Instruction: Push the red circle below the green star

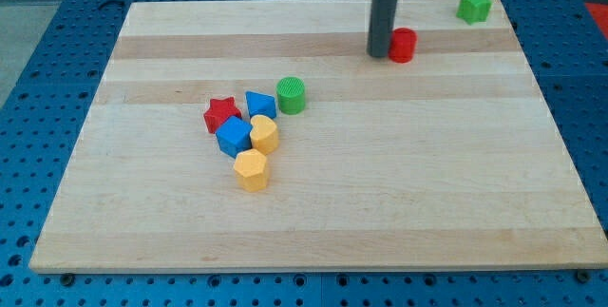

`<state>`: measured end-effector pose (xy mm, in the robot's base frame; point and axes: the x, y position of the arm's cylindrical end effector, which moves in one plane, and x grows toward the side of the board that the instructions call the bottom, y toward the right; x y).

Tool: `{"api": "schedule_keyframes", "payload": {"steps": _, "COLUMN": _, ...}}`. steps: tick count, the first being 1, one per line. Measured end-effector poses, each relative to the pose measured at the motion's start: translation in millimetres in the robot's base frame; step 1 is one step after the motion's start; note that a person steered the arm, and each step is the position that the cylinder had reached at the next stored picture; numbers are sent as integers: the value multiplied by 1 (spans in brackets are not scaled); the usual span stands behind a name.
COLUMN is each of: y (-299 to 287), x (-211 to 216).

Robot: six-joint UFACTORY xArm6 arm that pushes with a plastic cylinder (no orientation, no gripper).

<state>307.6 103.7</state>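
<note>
The arm carries no pincer, so no open or closed state applies; it ends in a dark rod whose tip (pixel 379 55) rests on the table (pixel 323 212) near the view's top, right of centre. The red circle (pixel 403 45) stands directly against the tip's right side, apparently touching it. The green star (pixel 473 6) sits near the table's top right corner, up and to the right of the red circle and apart from it.

Left of centre lies a cluster of blocks, well apart from the tip. The green circle (pixel 292 94) is at the cluster's upper right. Just left of it is a blue triangle (pixel 260 105), and then the red star (pixel 221 114). Below these, a blue cube (pixel 233 137) touches a yellow heart-like block (pixel 264 134). A yellow hexagon (pixel 252 169) sits lowest.
</note>
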Motion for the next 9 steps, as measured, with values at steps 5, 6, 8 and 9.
{"api": "schedule_keyframes", "payload": {"steps": 5, "y": 30, "x": 22}}
{"api": "schedule_keyframes", "payload": {"steps": 6, "y": 51, "x": 22}}
{"api": "schedule_keyframes", "payload": {"steps": 8, "y": 94, "x": 15}}
{"api": "schedule_keyframes", "payload": {"steps": 9, "y": 108, "x": 1}}
